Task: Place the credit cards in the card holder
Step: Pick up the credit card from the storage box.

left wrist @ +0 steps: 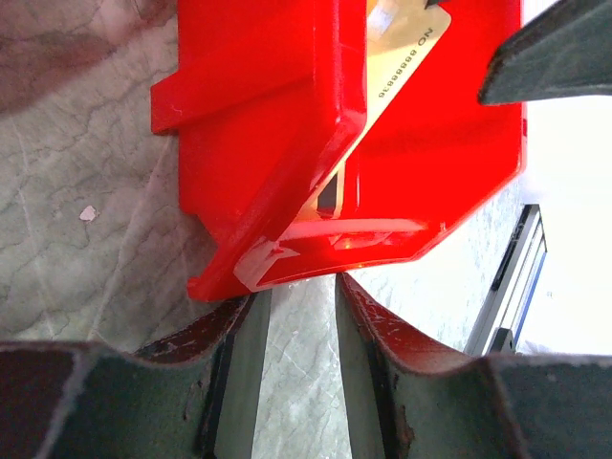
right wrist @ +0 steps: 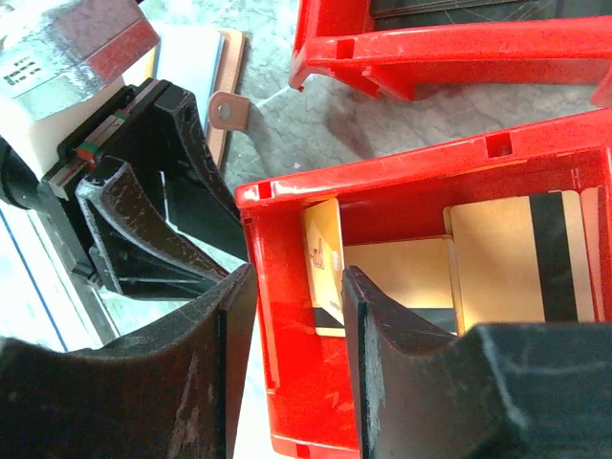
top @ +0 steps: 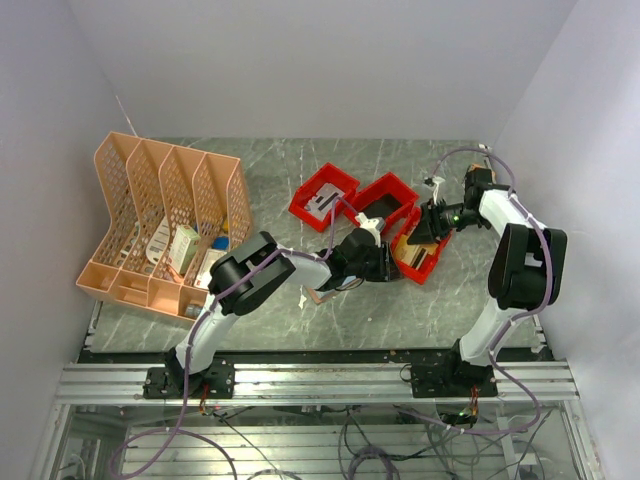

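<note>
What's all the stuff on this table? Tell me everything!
Red plastic bins: three, red, in a row mid-table.
Cream plastic cards with dark stripes: at least three, inside the rightmost bin.
Peach mesh file rack: one, peach, table's left, holding boxes and papers.
Tan flat card holder: one, tan, on the table nearer than the bins.
Table: one, grey marbled.
Robot hands: two, dark; left hand partly closed at the rightmost bin's corner, right hand open astride its wall.
</note>
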